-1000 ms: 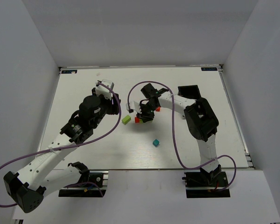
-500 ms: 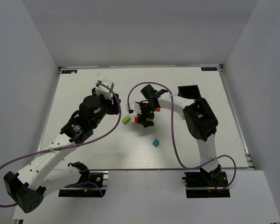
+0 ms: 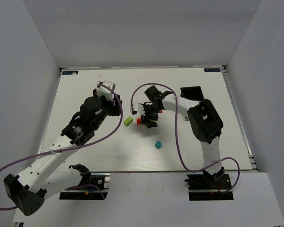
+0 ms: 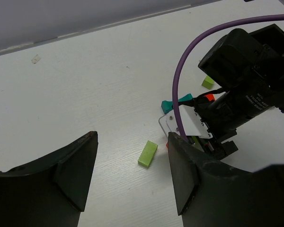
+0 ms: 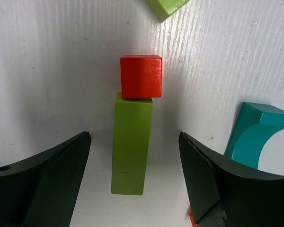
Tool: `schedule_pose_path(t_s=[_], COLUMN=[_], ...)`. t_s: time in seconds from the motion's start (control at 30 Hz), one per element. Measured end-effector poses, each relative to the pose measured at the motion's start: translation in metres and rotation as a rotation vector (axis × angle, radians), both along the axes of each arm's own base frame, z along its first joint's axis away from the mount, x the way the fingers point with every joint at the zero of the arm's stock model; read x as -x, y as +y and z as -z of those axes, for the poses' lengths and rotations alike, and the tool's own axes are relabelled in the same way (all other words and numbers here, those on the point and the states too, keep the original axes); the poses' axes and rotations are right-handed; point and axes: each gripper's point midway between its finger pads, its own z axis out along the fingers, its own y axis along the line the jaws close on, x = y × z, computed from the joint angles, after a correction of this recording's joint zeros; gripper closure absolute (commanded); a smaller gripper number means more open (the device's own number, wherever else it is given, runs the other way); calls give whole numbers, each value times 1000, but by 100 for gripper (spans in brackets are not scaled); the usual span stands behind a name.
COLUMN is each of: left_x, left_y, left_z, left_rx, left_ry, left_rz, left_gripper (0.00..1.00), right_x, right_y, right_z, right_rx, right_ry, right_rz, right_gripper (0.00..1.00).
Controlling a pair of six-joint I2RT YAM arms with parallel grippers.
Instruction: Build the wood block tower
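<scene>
Red cube (image 5: 141, 75) touches a lime bar (image 5: 131, 151) end-on inside the spread right pincer (image 5: 133, 135); left pincer (image 4: 132, 138) likewise spread.

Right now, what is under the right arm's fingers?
A long green block lies between the open fingers, a red cube touching its far end. From above, the arm hides most of it; the red cube and a bit of the green block show.

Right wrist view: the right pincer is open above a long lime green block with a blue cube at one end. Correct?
No. The cube is red, not blue; the right wrist view shows it. The right pincer is open above the long lime green block with that cube at one end.
</scene>
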Motion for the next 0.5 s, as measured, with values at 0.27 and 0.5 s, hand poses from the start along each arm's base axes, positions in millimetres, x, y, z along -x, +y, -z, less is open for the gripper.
schedule_pose_path(t_s=[0.27, 0.5], left_x=[0, 0], left_y=[0, 0], left_z=[0, 0], left_rx=[0, 0], left_ry=[0, 0], left_rz=[-1, -1], left_gripper=[29, 29], right_x=[-7, -7], right_y=[-7, -8], right_z=[0, 1], right_rx=[2, 2], right_ry=[-4, -7], right_rz=[17, 10], right_gripper=[35, 46])
